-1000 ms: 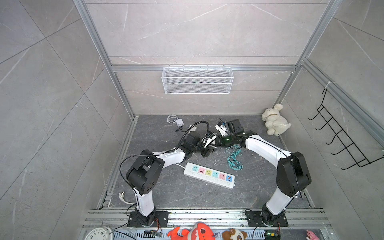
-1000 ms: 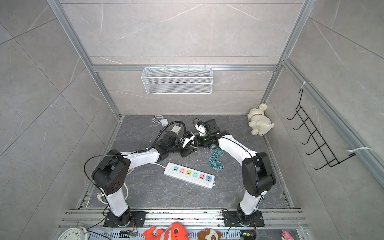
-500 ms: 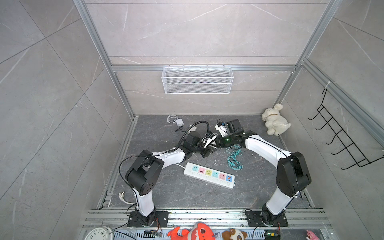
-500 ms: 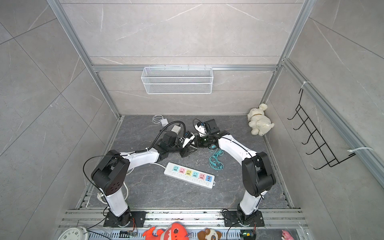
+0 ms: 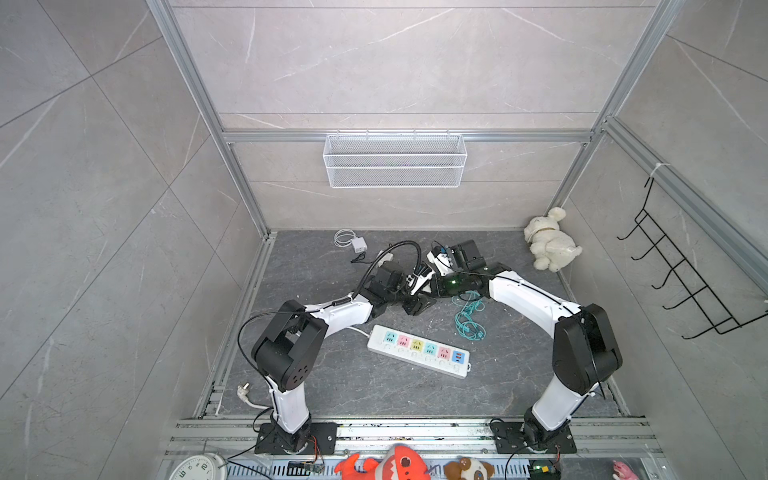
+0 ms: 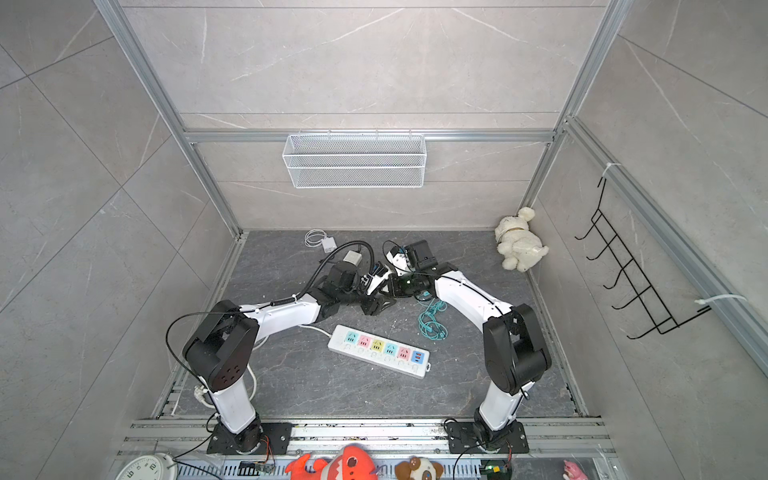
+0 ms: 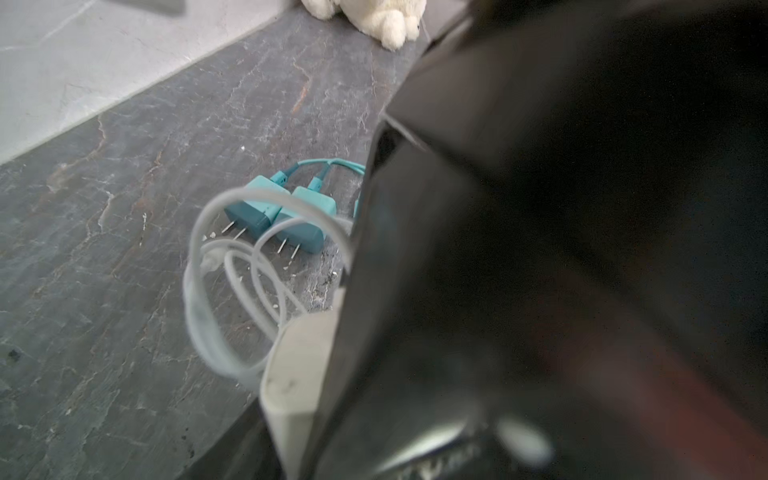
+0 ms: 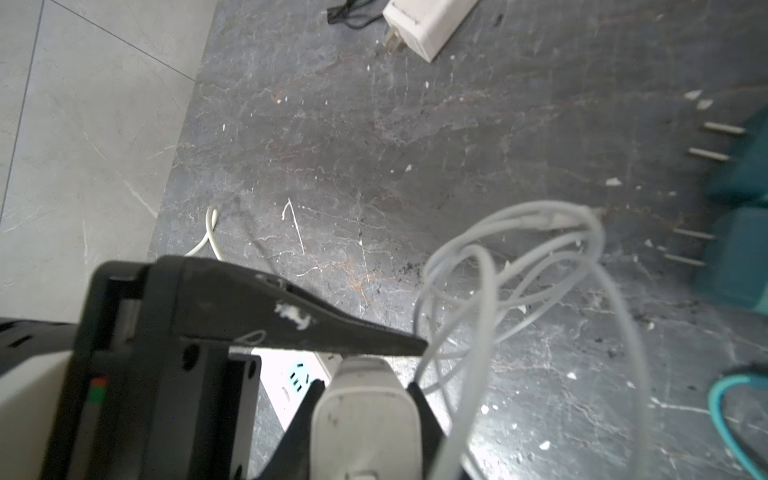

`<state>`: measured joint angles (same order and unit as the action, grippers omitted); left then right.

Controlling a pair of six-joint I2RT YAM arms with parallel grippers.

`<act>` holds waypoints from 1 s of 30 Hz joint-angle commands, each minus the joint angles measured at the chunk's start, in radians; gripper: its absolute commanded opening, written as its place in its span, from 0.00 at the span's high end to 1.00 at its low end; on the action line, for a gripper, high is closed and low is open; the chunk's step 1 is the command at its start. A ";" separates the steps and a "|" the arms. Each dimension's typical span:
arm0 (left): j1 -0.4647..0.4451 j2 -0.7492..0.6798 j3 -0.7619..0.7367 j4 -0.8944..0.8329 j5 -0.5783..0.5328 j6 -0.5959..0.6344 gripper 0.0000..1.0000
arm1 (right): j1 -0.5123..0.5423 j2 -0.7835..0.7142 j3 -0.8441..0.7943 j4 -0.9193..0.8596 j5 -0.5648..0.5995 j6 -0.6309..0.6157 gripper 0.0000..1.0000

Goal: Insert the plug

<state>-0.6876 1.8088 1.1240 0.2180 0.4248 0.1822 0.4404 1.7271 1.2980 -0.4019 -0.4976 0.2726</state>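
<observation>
Right gripper, closed on the white plug, holds it at 12 o'clock from the power strip; insertion is not yet done.

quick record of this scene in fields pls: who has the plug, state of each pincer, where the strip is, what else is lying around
right pincer: shut on white plug
left pincer: close beside the plug; open or shut unclear
white cable: coiled in loops next to the plug
power strip: lying flat, nearer the camera than both pincers, every socket empty
teal plugs: two, lying side by side, unheld
plush dog: back right corner
</observation>
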 commanded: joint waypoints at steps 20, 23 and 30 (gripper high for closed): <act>0.020 -0.263 -0.193 -0.013 -0.235 -0.020 0.16 | -0.015 -0.055 0.094 -0.111 0.174 -0.057 0.83; 0.032 -0.314 -0.242 -0.031 -0.296 -0.066 0.15 | -0.014 -0.067 0.102 -0.145 0.216 -0.081 0.83; 0.033 -0.421 -0.349 -0.050 -0.575 -0.153 0.16 | 0.009 -0.102 0.066 -0.176 0.340 -0.079 0.83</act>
<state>-0.6590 1.4498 0.8009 0.1757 0.0017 0.0910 0.4358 1.6749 1.3720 -0.5556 -0.2150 0.2115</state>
